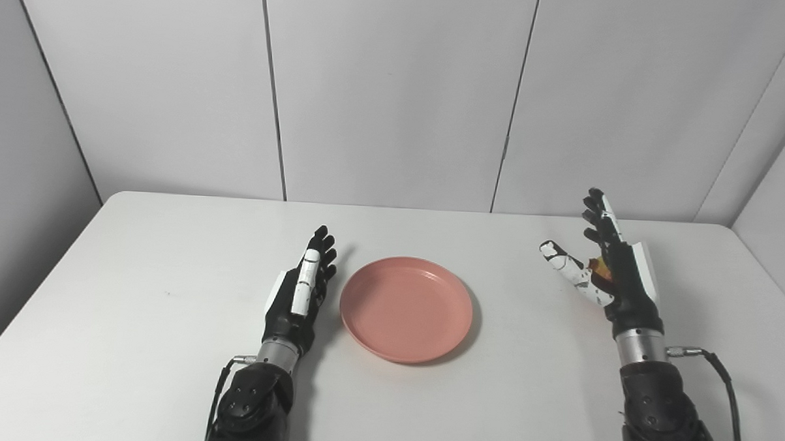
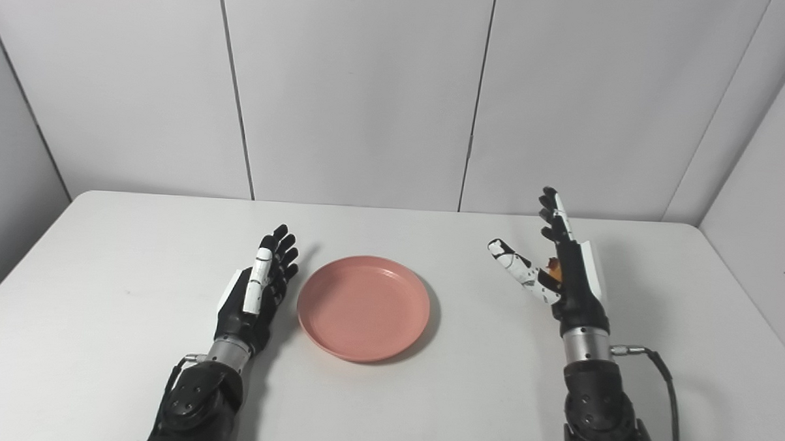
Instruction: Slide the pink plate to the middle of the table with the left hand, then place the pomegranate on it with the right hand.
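Two hands flank the pink plate [image 1: 406, 309], which sits mid-table [image 1: 134, 316]. Left hand [image 1: 302, 292], fingers straight and empty, lies just beside its rim. Right hand [image 1: 616, 274] is spread wide; an orange-red bit, likely the pomegranate [image 1: 602, 267], peeks behind its palm. No lettering is legible.

Both views are bright and evenly lit, with soft, diffuse light from overhead that leaves the white surface [image 1: 166, 343] and the pale wall panels [image 1: 397, 90] a little washed out and low in contrast. Shadows are faint and soft-edged: a thin grey rim lies under the near and right side of the pink plate [image 1: 406, 309], and a weak one just right of the left hand [image 1: 302, 292]. Focus holds across the frame, with slight softness and compression grain on fine detail and no strong glare
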{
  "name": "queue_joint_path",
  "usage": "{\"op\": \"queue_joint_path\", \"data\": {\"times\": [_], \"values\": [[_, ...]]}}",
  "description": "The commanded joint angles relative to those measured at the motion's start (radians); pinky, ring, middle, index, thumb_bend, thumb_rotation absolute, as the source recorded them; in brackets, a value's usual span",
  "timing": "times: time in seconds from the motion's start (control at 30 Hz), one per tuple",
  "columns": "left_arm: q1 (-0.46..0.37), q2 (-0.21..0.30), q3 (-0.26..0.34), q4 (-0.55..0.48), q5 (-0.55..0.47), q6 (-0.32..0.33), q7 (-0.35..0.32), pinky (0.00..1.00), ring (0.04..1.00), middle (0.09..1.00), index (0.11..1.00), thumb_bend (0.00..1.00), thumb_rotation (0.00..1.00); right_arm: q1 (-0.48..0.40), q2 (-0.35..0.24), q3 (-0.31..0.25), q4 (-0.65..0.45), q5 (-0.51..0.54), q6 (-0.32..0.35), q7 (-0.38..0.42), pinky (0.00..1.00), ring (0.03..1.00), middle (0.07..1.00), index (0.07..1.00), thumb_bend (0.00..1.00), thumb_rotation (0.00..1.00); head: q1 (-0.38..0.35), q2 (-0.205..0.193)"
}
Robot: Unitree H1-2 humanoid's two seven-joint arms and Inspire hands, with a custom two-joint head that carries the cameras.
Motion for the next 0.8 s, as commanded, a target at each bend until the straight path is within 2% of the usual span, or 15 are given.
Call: {"op": "queue_joint_path", "data": {"times": [0.0,0.17,0.27,0.4,0.63,0.77], "values": [[-0.02,0.012,0.004,0.02,-0.005,-0.027,-0.013,1.0,1.0,1.0,1.0,0.57,1.0,-0.057,-0.03,-0.012,-0.027,-0.026,0.018,-0.027,0.86,0.904,0.929,0.952,0.81,0.61,0.0,-0.001],[-0.016,0.02,0.012,0.007,-0.022,-0.001,-0.021,1.0,1.0,1.0,1.0,0.58,1.0,-0.071,-0.054,-0.009,0.007,-0.073,0.011,-0.054,0.82,0.899,0.923,0.939,0.86,0.56,-0.047,-0.012],[-0.015,0.033,0.015,0.019,-0.028,-0.014,-0.031,1.0,1.0,1.0,1.0,0.57,1.0,-0.074,-0.053,-0.002,0.018,-0.103,0.024,-0.073,0.81,0.899,0.929,0.943,0.87,0.54,-0.111,-0.018],[-0.012,0.047,0.022,0.017,-0.045,-0.013,-0.05,1.0,1.0,1.0,1.0,0.58,1.0,-0.083,-0.057,0.011,0.038,-0.155,0.013,-0.112,0.81,0.898,0.928,0.938,0.88,0.53,-0.16,-0.025],[-0.015,0.059,0.037,0.03,-0.073,-0.014,-0.089,1.0,1.0,1.0,1.0,0.58,1.0,-0.098,-0.069,0.016,0.084,-0.22,0.022,-0.165,0.82,0.893,0.918,0.932,0.86,0.52,-0.187,-0.031],[-0.016,0.062,0.04,0.036,-0.074,-0.018,-0.092,1.0,1.0,1.0,1.0,0.58,1.0,-0.104,-0.078,0.014,0.125,-0.225,0.028,-0.175,0.81,0.894,0.919,0.931,0.86,0.46,-0.196,-0.034]]}}
